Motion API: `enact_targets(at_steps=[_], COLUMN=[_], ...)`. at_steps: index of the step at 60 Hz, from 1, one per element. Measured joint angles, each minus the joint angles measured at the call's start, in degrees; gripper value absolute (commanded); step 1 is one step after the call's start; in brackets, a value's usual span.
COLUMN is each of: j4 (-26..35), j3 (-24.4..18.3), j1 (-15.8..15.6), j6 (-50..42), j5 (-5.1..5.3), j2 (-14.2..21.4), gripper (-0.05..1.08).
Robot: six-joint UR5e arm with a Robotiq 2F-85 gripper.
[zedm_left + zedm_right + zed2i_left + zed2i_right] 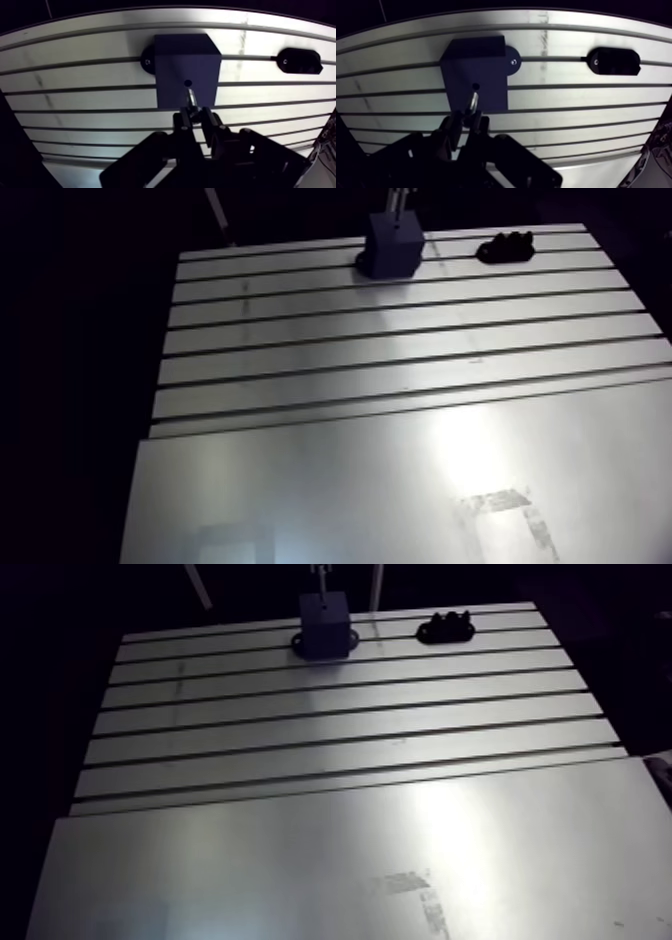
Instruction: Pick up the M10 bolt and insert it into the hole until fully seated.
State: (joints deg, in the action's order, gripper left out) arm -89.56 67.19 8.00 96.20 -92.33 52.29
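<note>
A dark blue block [187, 60] is bolted to the slotted table [75, 75], with a small round hole [188, 82] in its upper face. My gripper [196, 116] is shut on the M10 bolt [191, 98]. The bolt's metal shank points ahead of the fingers, and its tip lies just short of the hole, above the block. In the arm view the block [392, 246] stands at the table's far edge, and a slim metal shaft [398, 200] hangs right over it. The bolt's head is hidden between the fingers.
A low black fixture [299, 60] is mounted on the same slot beside the block, also seen as the black fixture [505, 249] at the far right of the table. A smooth metal sheet [400, 498] covers the near part of the table.
</note>
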Motion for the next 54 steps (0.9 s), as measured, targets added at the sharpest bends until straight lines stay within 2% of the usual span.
enact_targets(at_steps=[54], j4=[-0.4], j3=[0.0], j1=[0.0], j6=[0.0], j5=[0.05], j2=[-0.6], gripper=[1.08])
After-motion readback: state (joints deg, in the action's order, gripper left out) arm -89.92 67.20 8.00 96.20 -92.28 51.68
